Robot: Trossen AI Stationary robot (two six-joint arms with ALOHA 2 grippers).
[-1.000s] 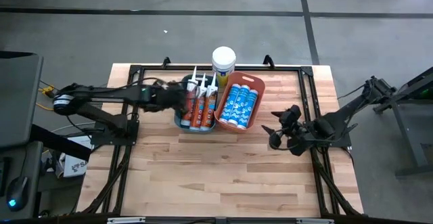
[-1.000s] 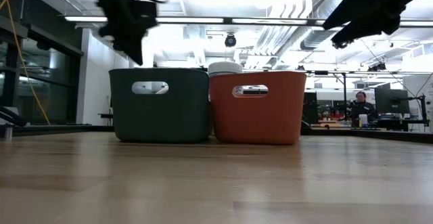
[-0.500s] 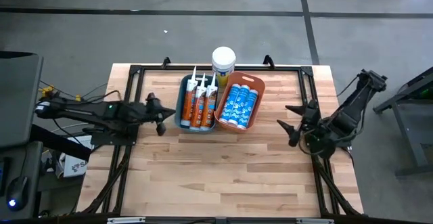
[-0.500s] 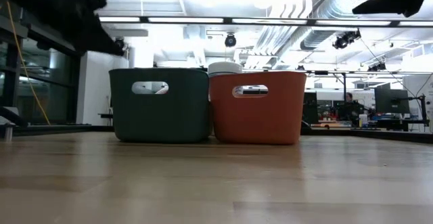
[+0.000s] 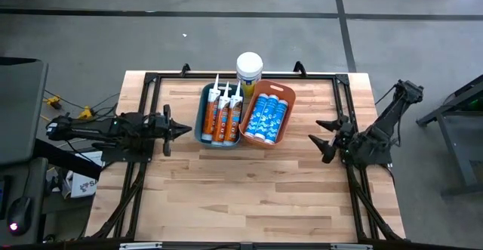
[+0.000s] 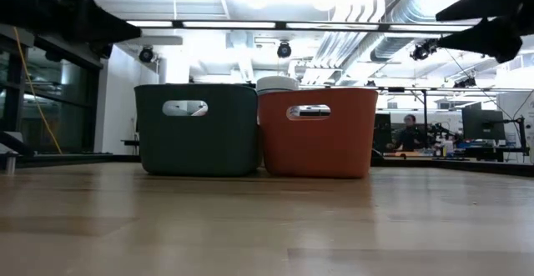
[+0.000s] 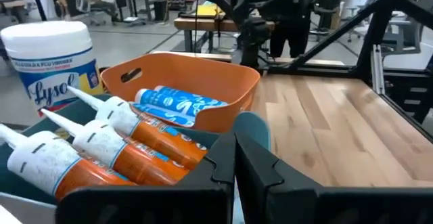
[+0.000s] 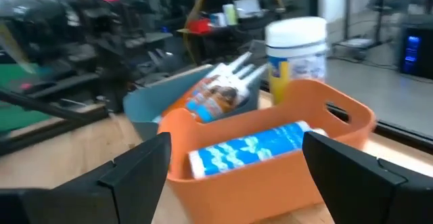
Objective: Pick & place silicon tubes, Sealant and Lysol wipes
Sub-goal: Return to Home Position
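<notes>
While the white-lidded round Lysol wipes canister is standing on the pale wooden bench just behind the orange plastic bin, blue sealant tubes are being held in that bin and orange tubes in the dark blue bin beside it. The left tool, fingers together, is being held well left of the orange bin; the right tool, fingers apart, well right.

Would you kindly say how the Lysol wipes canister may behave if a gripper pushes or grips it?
The Lysol wipes stand upright, taller than wide, so a high push would probably tip them. Being round, they would likely roll once down. The smooth label may slip when pinched.
</notes>
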